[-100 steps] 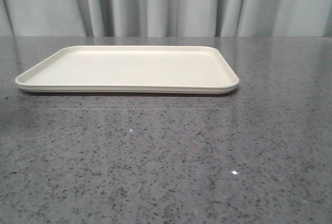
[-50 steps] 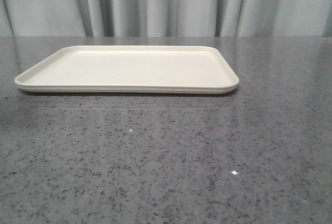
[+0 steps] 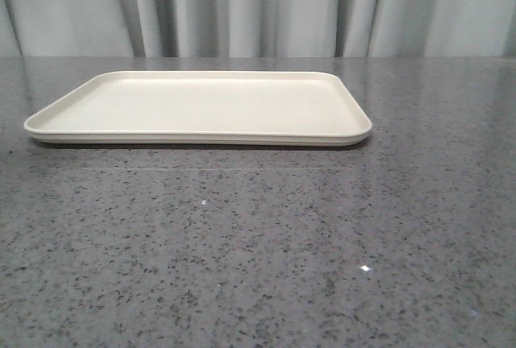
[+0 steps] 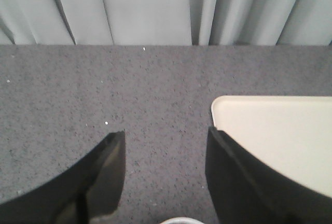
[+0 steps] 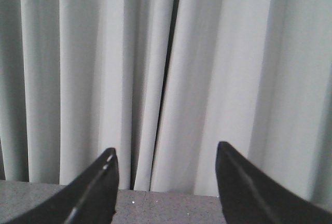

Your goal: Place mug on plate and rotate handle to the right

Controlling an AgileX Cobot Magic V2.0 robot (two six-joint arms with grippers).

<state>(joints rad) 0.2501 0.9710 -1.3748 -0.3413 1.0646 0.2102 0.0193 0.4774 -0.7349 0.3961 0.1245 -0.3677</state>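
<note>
The plate (image 3: 201, 106) is a cream rectangular tray lying flat on the far middle of the grey table. One of its corners shows in the left wrist view (image 4: 275, 130), beside one finger. My left gripper (image 4: 165, 131) is open and empty over bare table next to that corner. A thin white curved rim (image 4: 179, 220) shows at the very edge of that view between the fingers; it may be the mug, but too little shows to tell. The handle is hidden. My right gripper (image 5: 166, 147) is open and empty, facing the curtain. Neither gripper shows in the front view.
The speckled grey table (image 3: 258, 251) stretches in front of the plate. A pale pleated curtain (image 3: 258, 10) hangs behind the table's far edge and also fills the right wrist view (image 5: 166, 53).
</note>
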